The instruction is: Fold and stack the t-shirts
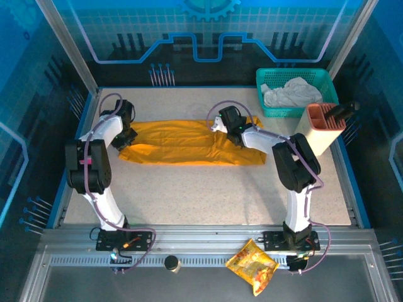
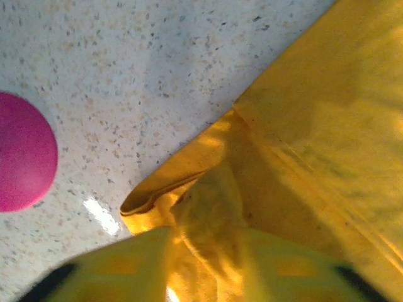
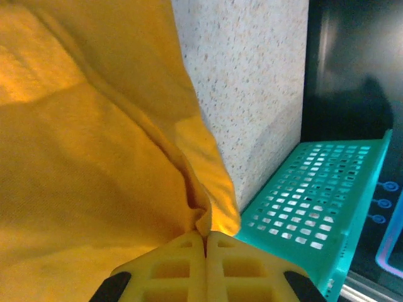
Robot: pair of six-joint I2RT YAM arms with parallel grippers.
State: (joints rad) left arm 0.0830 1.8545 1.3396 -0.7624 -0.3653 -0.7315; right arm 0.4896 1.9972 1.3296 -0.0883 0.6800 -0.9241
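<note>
Both arms reach forward from the near edge, elbows bent. The left gripper (image 1: 129, 136) sits low at the 9 o'clock end of the shirt (image 1: 182, 145). Its fingers are apart with bunched cloth between them, and I cannot tell whether they pinch it. The right gripper (image 1: 220, 124) is at the shirt's 1 o'clock edge, clamped tight on the hem. The shirt lies as a long folded strip across the table (image 1: 201, 189). At 1 o'clock a basket (image 1: 291, 72) holds a crumpled white cloth (image 1: 291, 93). Just beside it, at 2 o'clock, a holder (image 1: 321, 135) has a black tool (image 1: 343, 112) sticking out.
</note>
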